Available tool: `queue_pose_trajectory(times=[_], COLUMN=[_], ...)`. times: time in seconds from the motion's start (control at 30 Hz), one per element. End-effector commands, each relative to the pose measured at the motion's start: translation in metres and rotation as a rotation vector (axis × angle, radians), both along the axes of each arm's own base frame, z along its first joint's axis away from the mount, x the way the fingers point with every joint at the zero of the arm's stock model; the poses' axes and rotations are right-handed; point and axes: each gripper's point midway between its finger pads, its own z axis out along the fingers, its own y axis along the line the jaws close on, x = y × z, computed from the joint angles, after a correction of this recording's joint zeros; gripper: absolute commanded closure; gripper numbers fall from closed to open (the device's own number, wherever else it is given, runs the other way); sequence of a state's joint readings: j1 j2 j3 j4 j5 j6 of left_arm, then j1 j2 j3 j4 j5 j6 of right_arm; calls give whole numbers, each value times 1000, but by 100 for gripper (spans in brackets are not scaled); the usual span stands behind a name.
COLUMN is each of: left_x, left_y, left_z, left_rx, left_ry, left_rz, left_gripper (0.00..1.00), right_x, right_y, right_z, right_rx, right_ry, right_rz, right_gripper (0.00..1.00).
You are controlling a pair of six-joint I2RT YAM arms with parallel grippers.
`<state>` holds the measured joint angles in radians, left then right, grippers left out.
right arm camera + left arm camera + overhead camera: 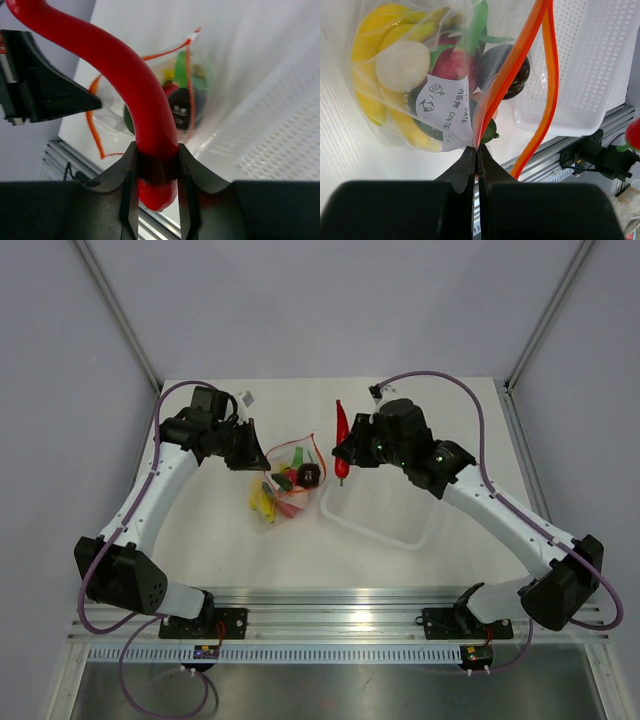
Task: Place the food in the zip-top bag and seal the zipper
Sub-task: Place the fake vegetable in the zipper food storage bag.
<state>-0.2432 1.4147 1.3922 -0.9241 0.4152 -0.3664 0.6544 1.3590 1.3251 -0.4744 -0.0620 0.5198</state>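
The left gripper (477, 150) has its jaws together, pinching the bag (445, 100) at one end of its zipper (520, 65). The bag rests on the table (200, 530) beside the tray (375, 532), with the banana (370, 55) and other food inside. The right gripper (157, 165) has its jaws clamped on the chilli (135, 85), held in the air near the bag's mouth. The mouth gapes wide, but the chilli is long and curved, so its tip may snag the zipper, tug the bag from the pinch, or land outside.

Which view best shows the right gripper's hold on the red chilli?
Right wrist: the red chilli fills the frame, pinched between the right gripper fingers. Top external shows it small and whole. Left wrist catches only a red end at its right edge.
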Motion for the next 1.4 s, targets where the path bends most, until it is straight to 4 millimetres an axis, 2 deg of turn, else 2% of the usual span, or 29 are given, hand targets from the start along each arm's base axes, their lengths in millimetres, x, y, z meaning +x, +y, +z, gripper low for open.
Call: queue_pose_trajectory(times=[0.0,0.03,0.07,0.13,0.23,0.33,0.6,0.77,0.83,0.87,0.9,0.97,1.0,1.03,1.07,1.13,1.2,1.33,1.37], left_x=[5,4,4,4,2,2,2,3,3,3,3,3,4,4,4,4,4,5,5], left_y=[-7,-8,-7,-6,-5,-7,-7,-9,-9,-9,-10,-10,-9,-10,-9,-9,-9,-10,-11], left_z=[17,18,19,20,19,18,18,19,19,19,19,20,20,22,21,23,22,21,22], left_rx=[-38,-37,-37,-28,-24,-36,-35,-42,-44,-43,-44,-44,-41,-43,-42,-41,-39,-43,-46], left_ry=[-70,-71,-75,-77,-82,-77,-80,-82,-79,-81,-79,-79,-81,-85,-84,-89,-86,-86,-86], left_rz=[-11,-14,-16,-18,-19,-20,-24,-24,-26,-26,-26,-27,-28,-29,-28,-31,-30,-31,-31], left_gripper=[100,100,100,100,100,100,100,100,100,100,100,100,100,100,100,100,100,100,100], right_x=[18,14,12,2,-4,1,28,15,8,1,-5,-10,-14,-10,-11,-3,-2,0,0], right_y=[46,66,79,99,105,103,107,121,129,135,140,146,140,135,126,107,92,76,71], right_z=[30,17,30,18,4,-3,-22,-48,-54,-53,-56,-51,-57,-52,-56,-40,-26,-15,-16], right_rx=[197,200,230,250,278,270,284,284,301,302,294,267,212,191,146,108,66,4,-17], right_ry=[-32,18,29,119,179,176,172,246,262,262,271,258,260,238,239,155,92,42,41], right_rz=[-89,-15,29,125,136,100,-39,-83,-65,-39,-6,37,42,27,5,-46,-66,-86,-96], right_gripper=[94,93,92,92,93,95,98,94,86,79,56,35,28,22,21,20,22,28,34])
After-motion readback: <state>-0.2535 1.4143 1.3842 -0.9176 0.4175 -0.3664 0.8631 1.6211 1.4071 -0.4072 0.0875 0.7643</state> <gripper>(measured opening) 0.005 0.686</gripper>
